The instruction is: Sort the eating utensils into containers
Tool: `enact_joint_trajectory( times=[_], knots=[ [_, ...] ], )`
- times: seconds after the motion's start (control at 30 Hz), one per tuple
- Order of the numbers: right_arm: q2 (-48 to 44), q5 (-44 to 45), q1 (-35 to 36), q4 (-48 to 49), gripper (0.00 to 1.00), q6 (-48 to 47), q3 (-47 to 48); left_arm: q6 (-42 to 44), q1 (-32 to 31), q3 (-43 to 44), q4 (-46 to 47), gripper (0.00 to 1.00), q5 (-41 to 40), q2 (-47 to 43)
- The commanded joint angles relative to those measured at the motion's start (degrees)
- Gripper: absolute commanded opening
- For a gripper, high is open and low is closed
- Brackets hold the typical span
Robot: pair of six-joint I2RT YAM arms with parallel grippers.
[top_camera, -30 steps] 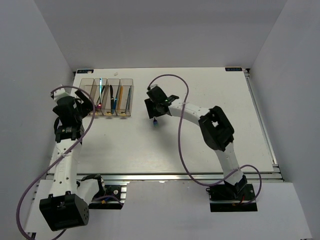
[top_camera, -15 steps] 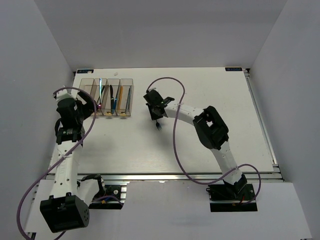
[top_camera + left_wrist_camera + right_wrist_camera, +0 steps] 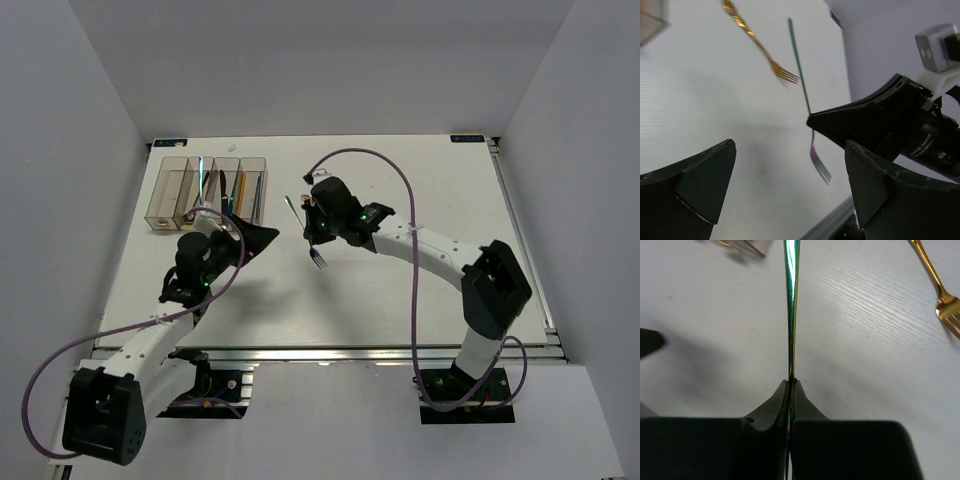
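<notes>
While the green fork [image 3: 791,300] is gripped: right pincer [image 3: 790,382] clamped shut on its handle.
Left pincer [image 3: 790,175]: wide open, empty.
Next move: probably carrying the fork across to the containers [image 3: 165,195].

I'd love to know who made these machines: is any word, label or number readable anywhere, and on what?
No text can be read.
White print on the body of the right gripper: too blurred to read.
Small dark tags at the far corners of the table: too small to read.
</notes>
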Motion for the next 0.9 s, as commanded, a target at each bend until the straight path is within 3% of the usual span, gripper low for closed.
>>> enact_joint_trajectory(
  times=[0.0, 0.17, 0.3, 0.4, 0.53, 0.57, 0.63, 0.67, 0.7, 0.73, 0.77, 0.8, 0.83, 0.87],
  knots=[
    [-5.49, -3.95, 2.31, 5.25, 0.0, 1.76, -1.97, -6.39, -5.63, 2.3, 12.64, 0.98, -1.82, 2.83],
    [-9.02, -4.22, 5.29, 7.19, 0.0, 2.37, -2.51, -7.97, -8.27, 3.19, 17.56, 0.98, -2.7, 6.79],
    [-11.66, -3.51, 7.23, 8.41, 0.0, 2.64, -3.47, -7.54, -8.89, 4.68, 15.99, 0.97, -4.89, 7.94],
    [-11.67, -3.42, 8.73, 8.77, 0.0, 2.64, -3.21, -7.45, -9.16, 4.86, 15.9, 0.89, -5.34, 8.64],
    [-11.23, -2.28, 9.61, 9.12, 0.0, 2.64, -2.86, -7.54, -9.33, 5.82, 16.08, 0.56, -5.43, 9.43],
    [-11.05, -2.11, 9.61, 9.12, 0.0, 2.55, -2.69, -7.54, -9.42, 6.0, 16.07, 0.38, -5.43, 9.61],
    [-10.7, -1.41, 9.61, 9.21, 0.0, 2.46, -2.42, -7.27, -9.6, 6.87, 15.29, 0.26, -5.34, 9.96],
    [-10.7, -1.32, 9.61, 9.38, 0.0, 2.46, -2.33, -6.66, -9.68, 7.14, 15.11, 0.12, -5.08, 10.57],
    [-10.79, -1.4, 9.52, 9.91, 0.0, 2.29, -2.42, -6.13, -9.69, 7.58, 14.85, 0.05, -4.9, 11.01],
    [-11.13, -1.49, 9.52, 10.17, 0.09, 2.2, -2.68, -5.17, -9.69, 8.1, 13.54, 0.01, -4.73, 11.45],
    [-11.75, -0.88, 9.52, 10.18, 0.28, 2.11, -3.03, -3.42, -9.16, 10.81, 11.7, 0.0, -4.72, 11.8],
    [-14.02, -0.09, 9.43, 10.18, 0.82, 1.59, -5.04, 4.08, -8.55, 13.62, 7.94, 0.0, -5.16, 13.11],
    [-15.52, 1.74, 9.09, 11.05, 0.89, 1.24, -6.54, 9.29, -7.06, 21.39, -3.59, 0.0, -9.51, 14.17],
    [-17.27, 2.54, 8.65, 11.23, 0.89, 0.71, -8.21, 14.47, -6.18, 25.56, -9.18, 0.0, -12.95, 15.57]
  ],
)
